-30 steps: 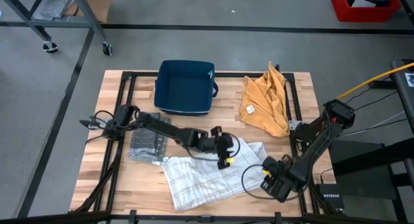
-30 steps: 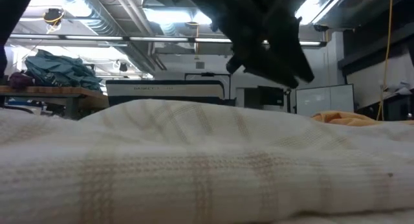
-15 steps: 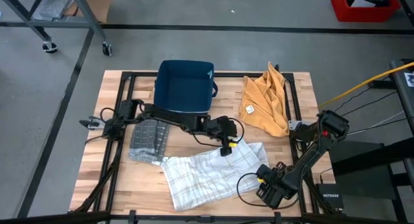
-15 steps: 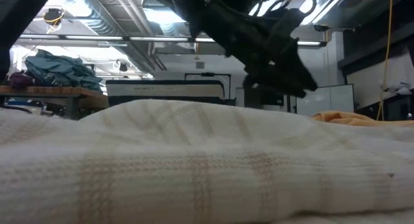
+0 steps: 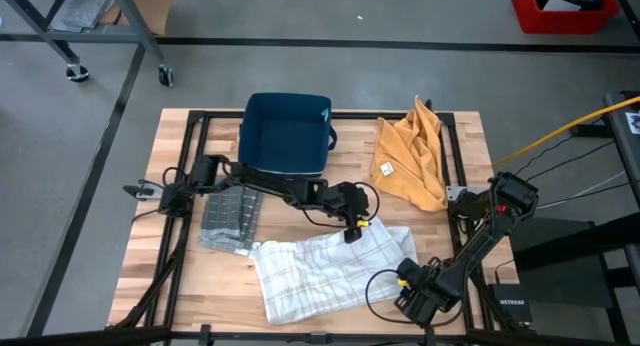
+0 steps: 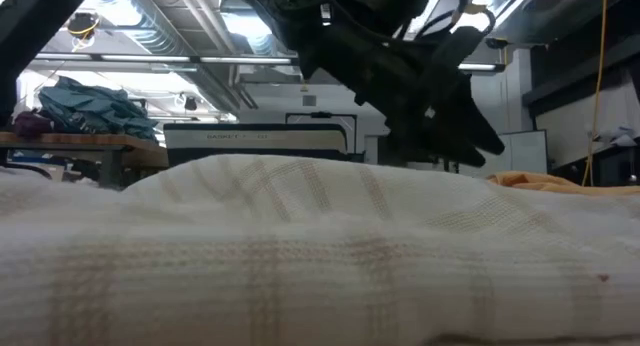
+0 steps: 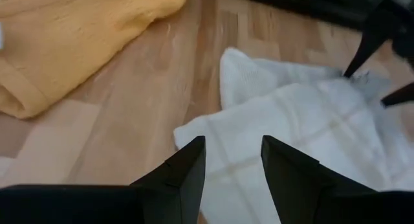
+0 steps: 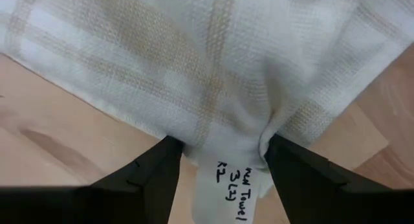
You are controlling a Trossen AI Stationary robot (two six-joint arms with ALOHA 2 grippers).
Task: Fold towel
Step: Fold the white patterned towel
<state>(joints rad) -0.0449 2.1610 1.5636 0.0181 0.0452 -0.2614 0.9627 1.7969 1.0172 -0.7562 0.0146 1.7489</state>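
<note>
The white checked towel [image 5: 325,274] is lying rumpled on the front part of the worktop [image 5: 185,276] in the high view, with the left gripper [image 5: 352,229] hovering over its far edge. In the left wrist view, the left jaws are standing open and empty above a towel corner. In the right wrist view, the right gripper [image 8: 220,160] is open around the towel's hem by its label [image 8: 235,184].

Wooden desk [image 5: 180,276] with cloths and a bin

Bearing a white plaid towel [image 5: 320,271], orange cloth [image 5: 410,161], folded grey cloth [image 5: 230,218], and blue bin [image 5: 285,136] at the far edge.
</note>
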